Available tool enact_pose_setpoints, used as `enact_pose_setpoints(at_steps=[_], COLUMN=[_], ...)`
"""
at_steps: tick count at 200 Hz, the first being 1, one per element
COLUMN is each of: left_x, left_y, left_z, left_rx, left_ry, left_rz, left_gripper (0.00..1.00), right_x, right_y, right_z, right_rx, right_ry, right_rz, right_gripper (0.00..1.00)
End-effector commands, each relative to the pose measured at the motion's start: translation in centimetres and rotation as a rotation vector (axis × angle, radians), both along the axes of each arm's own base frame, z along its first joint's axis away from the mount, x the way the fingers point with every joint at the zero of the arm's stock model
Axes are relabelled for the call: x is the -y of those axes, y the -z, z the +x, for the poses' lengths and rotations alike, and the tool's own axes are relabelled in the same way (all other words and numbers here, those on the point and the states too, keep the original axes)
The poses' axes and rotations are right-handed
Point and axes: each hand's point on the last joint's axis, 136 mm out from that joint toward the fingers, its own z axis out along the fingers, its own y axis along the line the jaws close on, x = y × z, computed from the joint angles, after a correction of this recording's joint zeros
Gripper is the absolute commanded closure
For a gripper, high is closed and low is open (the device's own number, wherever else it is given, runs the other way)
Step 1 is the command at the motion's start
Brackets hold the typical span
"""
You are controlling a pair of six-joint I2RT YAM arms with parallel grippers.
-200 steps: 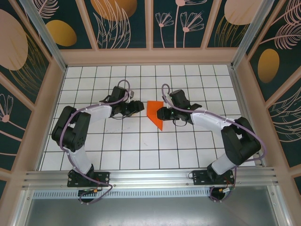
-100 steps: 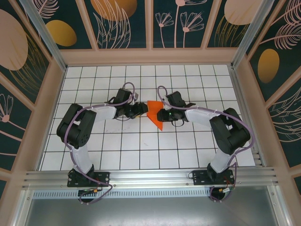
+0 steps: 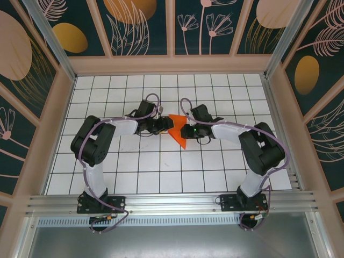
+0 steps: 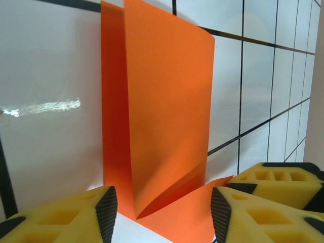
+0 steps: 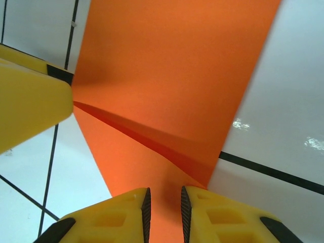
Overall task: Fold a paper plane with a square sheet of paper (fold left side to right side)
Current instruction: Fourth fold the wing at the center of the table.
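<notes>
The orange sheet of paper lies folded mid-table, its point toward the near edge. In the left wrist view one flap of the paper stands up from the floor along a crease. My left gripper is at the paper's left edge, open, with the flap's base between its wide-set fingers. My right gripper rests on the paper's right part, its fingers nearly together over the flat layer; I cannot tell whether they pinch it. One of its fingers shows beside the left one.
The white gridded table is ringed by wooden frame walls. An aluminium rail runs along the near edge by the arm bases. A yellow left finger juts in at the paper's edge.
The left gripper has moved right, up to the paper's left edge. The right gripper came down onto the paper. The paper lies as it did before.
</notes>
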Motion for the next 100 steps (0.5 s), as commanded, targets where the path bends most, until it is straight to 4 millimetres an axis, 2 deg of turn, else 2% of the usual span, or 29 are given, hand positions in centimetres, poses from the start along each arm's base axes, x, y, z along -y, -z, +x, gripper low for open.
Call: enact_pose_setpoints(at_steps=[1, 49, 63, 74, 100], left_x=[1.1, 1.8, 1.9, 1.9, 1.9], left_y=[-0.5, -1.7, -2.0, -2.1, -2.3], left_z=[0.2, 0.5, 0.5, 0.5, 0.5], left_rx=[-0.005, 0.007, 0.008, 0.009, 0.007], left_ry=[0.023, 0.029, 0.030, 0.026, 0.026], left_rz=[-0.023, -0.061, -0.064, -0.065, -0.068], left_gripper=[0.50, 0.70, 0.75, 0.78, 0.82], right_x=[0.3, 0.6, 0.6, 0.5, 0.3], right_y=[0.1, -1.0, -1.9, -2.4, -3.2], right_z=[0.6, 0.6, 0.6, 0.3, -0.5], right_rx=[0.010, 0.044, 0.079, 0.106, 0.163], right_ry=[0.008, 0.024, 0.043, 0.052, 0.066], right_rz=[-0.018, -0.016, -0.027, -0.041, -0.094], right_gripper=[0.74, 0.73, 0.68, 0.64, 0.63])
